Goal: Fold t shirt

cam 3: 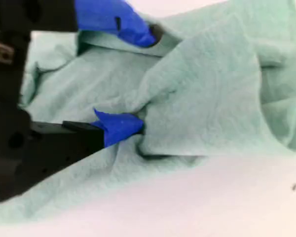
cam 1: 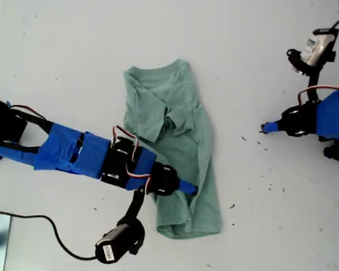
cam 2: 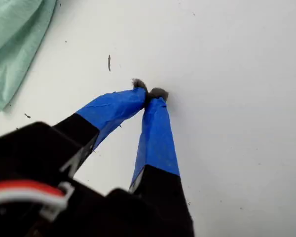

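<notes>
The pale green t shirt (cam 1: 178, 107) lies crumpled and partly folded lengthwise in the middle of the white table (cam 1: 68, 45). My second gripper (cam 1: 189, 187) reaches in from the exterior view's left and rests on the shirt's lower part. In the second wrist view it (cam 3: 138, 79) is open, its blue fingertips (cam 3: 121, 126) straddling a raised fold of the shirt (cam 3: 212, 89). My first gripper (cam 1: 264, 129) sits at the exterior view's right, apart from the shirt. It (cam 2: 149, 93) is shut with nothing in it, tips on bare table, with the shirt's edge (cam 2: 15, 39) off to one side.
A black cable (cam 1: 51, 231) runs over the table at the exterior view's lower left. Small dark specks (cam 1: 254, 138) dot the table between the shirt and my first gripper. The wrist cameras (cam 1: 116, 245) hang beside each arm.
</notes>
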Motion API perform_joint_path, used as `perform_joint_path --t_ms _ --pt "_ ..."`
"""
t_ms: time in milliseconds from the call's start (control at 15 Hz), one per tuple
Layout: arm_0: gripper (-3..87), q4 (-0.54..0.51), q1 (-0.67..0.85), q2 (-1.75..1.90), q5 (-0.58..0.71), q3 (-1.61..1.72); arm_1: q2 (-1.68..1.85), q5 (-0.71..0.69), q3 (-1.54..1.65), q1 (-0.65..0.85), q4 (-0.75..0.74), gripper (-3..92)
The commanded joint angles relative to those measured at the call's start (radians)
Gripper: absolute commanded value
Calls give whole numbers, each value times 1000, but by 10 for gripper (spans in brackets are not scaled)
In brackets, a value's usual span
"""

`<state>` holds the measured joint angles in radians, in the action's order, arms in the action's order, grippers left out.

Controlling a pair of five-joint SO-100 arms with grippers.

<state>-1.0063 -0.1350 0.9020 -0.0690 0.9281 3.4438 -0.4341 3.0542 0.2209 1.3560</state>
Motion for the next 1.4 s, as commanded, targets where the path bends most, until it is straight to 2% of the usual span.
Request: perform_joint_path --t_ms 0,267,400,467,533,600,667,800,1000,1067,1133,1333 --pt "347 -12 21 44 28 -38 11 6 41 -3 6 24" --pt "309 -288 -32 397 -38 -5 11 5 41 -2 6 24" --pt "301 -465 -54 566 -100 74 11 8 41 -2 6 24" --pt "231 -540 -58 623 -149 164 11 8 41 -2 6 24" --pt "106 -531 -64 695 -195 344 11 8 41 2 6 24" --pt "43 -480 -72 769 -244 528 11 8 41 3 6 24" --pt "0 -356 -75 900 -276 769 11 11 41 3 9 24" --pt "-1 72 -44 1374 -279 1416 12 12 40 3 11 24" --pt "-1 132 38 1824 -299 1913 12 15 40 6 11 24" --pt "-1 118 66 2013 -299 2052 11 20 40 8 11 24" --pt "-1 51 86 2160 -302 2128 8 31 40 8 12 24" --pt "-1 60 110 2175 -273 2145 5 32 38 17 12 24"
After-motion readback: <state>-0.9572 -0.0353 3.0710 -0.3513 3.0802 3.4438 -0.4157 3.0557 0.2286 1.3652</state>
